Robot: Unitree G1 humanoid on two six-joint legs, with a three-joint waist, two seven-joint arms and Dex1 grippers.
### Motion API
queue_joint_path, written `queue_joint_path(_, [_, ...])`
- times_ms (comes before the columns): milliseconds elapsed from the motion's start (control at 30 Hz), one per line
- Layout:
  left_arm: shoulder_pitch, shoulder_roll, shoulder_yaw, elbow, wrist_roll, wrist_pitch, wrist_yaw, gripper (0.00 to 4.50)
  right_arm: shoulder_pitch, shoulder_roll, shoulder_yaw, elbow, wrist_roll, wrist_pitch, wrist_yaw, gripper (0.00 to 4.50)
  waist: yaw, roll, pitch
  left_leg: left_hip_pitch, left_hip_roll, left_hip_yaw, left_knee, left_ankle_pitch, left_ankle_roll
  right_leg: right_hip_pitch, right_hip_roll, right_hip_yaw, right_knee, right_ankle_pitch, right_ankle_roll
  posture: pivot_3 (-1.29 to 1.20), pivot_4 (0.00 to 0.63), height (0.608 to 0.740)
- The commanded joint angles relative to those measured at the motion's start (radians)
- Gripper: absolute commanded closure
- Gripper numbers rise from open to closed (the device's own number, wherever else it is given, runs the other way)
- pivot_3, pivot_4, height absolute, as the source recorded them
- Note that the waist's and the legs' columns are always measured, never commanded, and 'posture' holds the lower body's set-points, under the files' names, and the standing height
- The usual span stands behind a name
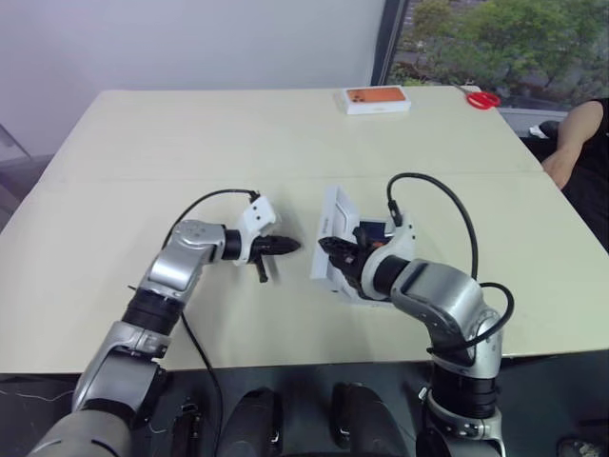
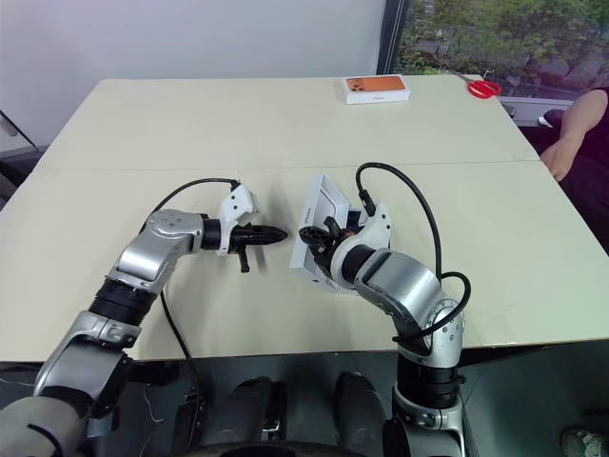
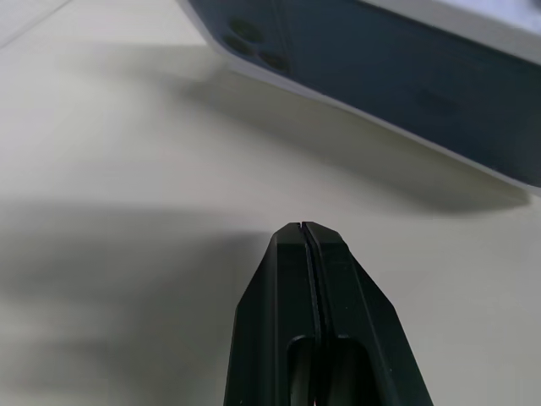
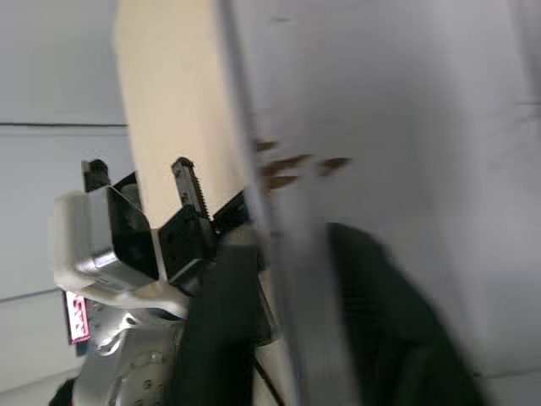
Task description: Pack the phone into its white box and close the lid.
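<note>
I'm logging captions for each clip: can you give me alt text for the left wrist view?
The left gripper, its two black fingers pressed shut, hovers over the pale table and points toward a white box lid with a dark blue phone printed on it. The lid is tilted, the printed phone's camera cluster at the near corner, casting a shadow on the table.

Cream desk (image 1: 190, 143) with a seam across its middle, orange-topped white box (image 1: 377, 99) near the far edge, red scissors (image 1: 482, 99) at the far right corner, white box (image 2: 319, 238) mid-desk.
</note>
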Motion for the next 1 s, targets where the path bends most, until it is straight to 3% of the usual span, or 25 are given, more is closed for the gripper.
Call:
queue_joint_path(33, [-0.042, -0.050, -0.007, -0.010, 0.000, -0.021, 0.010, 4.50, -0.038, -0.028, -0.038, -0.030, 0.009, -0.014, 0.005, 1.03, -0.001, 0.000, 0.000, 0.000, 0.000, 0.000, 0.000, 0.000, 0.000, 0.000, 0.000, 0.000, 0.000, 0.000, 0.000, 0.00, 0.150, 0.740])
queue_joint_path(100, [-0.052, -0.074, -0.009, -0.001, 0.006, -0.026, 0.018, 4.50, -0.053, -0.051, -0.046, -0.030, 0.009, -0.008, 0.013, 0.02, -0.002, 0.000, 0.000, 0.000, 0.000, 0.000, 0.000, 0.000, 0.000, 0.000, 0.000, 0.000, 0.000, 0.000, 0.000, 0.00, 0.150, 0.740])
queue_joint_path(167, [-0.060, -0.089, -0.007, 0.010, 0.011, -0.026, 0.021, 4.50, -0.065, -0.070, -0.055, -0.026, 0.009, -0.003, 0.024, 0.02, -0.004, 0.000, 0.000, 0.000, 0.000, 0.000, 0.000, 0.000, 0.000, 0.000, 0.000, 0.000, 0.000, 0.000, 0.000, 0.00, 0.150, 0.740])
queue_joint_path(600, [-0.095, -0.189, -0.024, -0.009, -0.003, 0.002, 0.013, 4.50, -0.120, -0.599, -0.117, 0.105, 0.009, 0.163, 0.260, 0.02, 0.001, 0.001, 0.000, 0.000, 0.000, 0.001, 0.000, 0.000, 0.001, 0.000, 0.001, 0.000, 0.000, 0.000, 0.000, 0.00, 0.150, 0.740])
queue_joint_path(767, [-0.087, -0.245, -0.049, -0.038, -0.005, 0.025, 0.026, 4.50, -0.120, -0.753, -0.102, 0.152, 0.009, 0.178, 0.336, 0.02, 0.004, 0.000, 0.000, 0.000, 0.000, 0.001, 0.000, -0.001, 0.001, 0.001, 0.000, 0.000, -0.001, 0.000, 0.000, 0.00, 0.150, 0.740])
queue_joint_path(1000, [-0.084, -0.190, 0.053, -0.087, -0.058, 0.098, 0.060, 4.50, -0.108, -0.916, -0.049, 0.131, -0.142, 0.239, 0.499, 0.02, -0.001, 0.000, 0.001, 0.000, 0.001, 0.001, 0.000, -0.001, 0.002, 0.001, 0.001, 0.000, -0.001, 0.000, 0.000, 0.00, 0.150, 0.740])
